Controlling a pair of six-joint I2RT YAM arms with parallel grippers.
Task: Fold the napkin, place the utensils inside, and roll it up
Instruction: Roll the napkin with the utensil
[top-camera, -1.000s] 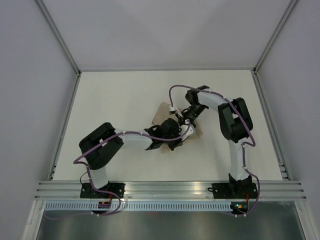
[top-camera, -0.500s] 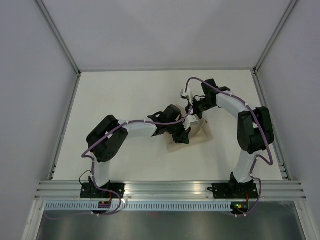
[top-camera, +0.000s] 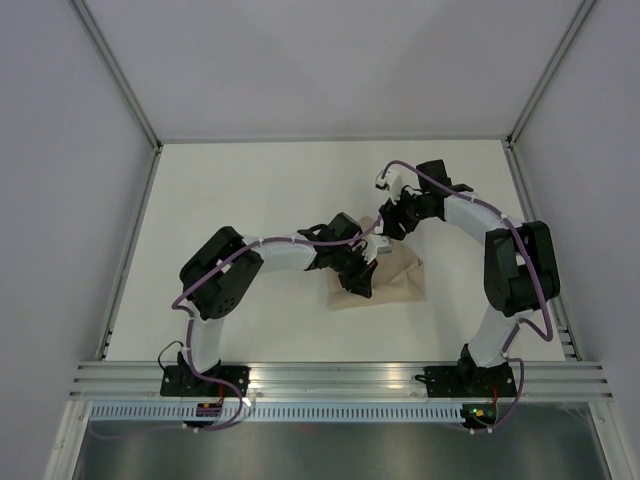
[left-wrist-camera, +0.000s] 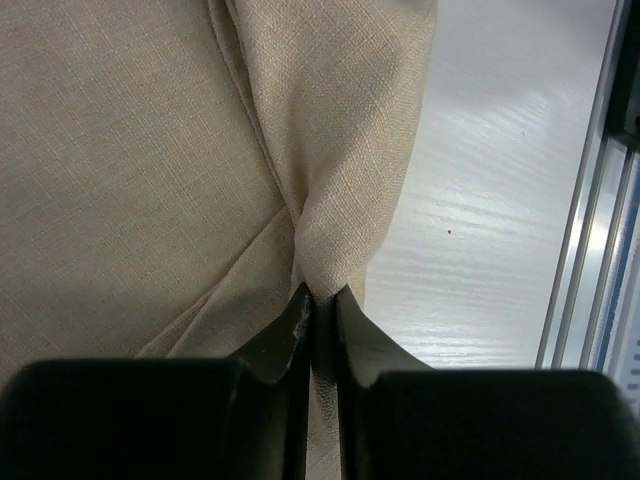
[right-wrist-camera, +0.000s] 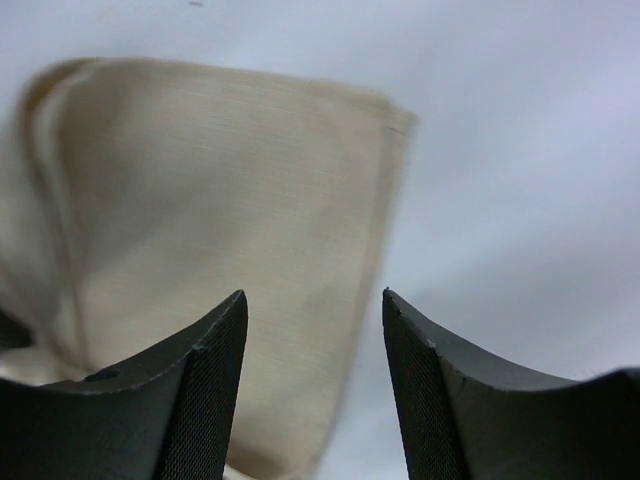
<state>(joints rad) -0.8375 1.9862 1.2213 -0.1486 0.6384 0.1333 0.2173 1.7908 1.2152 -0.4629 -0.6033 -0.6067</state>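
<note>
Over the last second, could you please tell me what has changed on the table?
The napkin has shifted rightward, its far-left corner no longer sticking out. The right arm swung its elbow outward to the right; the right fingers are open by the cloth's far edge. The left fingers pinch a fold. Both bases stayed put.

The white table (top-camera: 250, 200) is filling the middle of the overhead view and is ending at an aluminium rail (top-camera: 340, 375) along the lower edge of the frame. The beige napkin (top-camera: 398, 282) is lying on it just right of centre, bunched and folded over on itself rather than spread flat. In the left wrist view the cloth is covering the left half of the frame, its layers gathering into a raised ridge. Bare table with faint grain is showing to the right.
</note>
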